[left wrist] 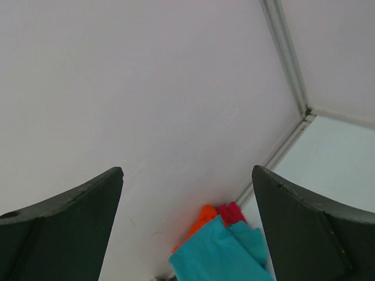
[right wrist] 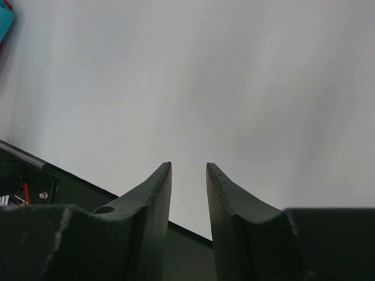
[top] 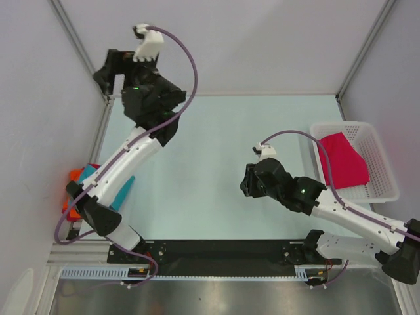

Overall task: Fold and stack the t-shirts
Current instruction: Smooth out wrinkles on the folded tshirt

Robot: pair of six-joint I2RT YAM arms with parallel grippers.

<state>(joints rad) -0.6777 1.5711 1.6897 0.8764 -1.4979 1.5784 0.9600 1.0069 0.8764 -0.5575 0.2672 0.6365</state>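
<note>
Left tool (left wrist: 187,175) gapes wide and empty. Below it, the teal shirt (left wrist: 220,254) tops the orange shirt (left wrist: 202,219) and red shirt (left wrist: 232,212), apparently stacked. Right tool (right wrist: 188,167) is narrowly parted, gripping nothing. Off to its right, the pink shirt (top: 341,157) lies in the basket (top: 384,180).

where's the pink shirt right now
In the top view, the magenta-pink t-shirt lies inside the white basket on the right side, just beyond the right arm.
</note>
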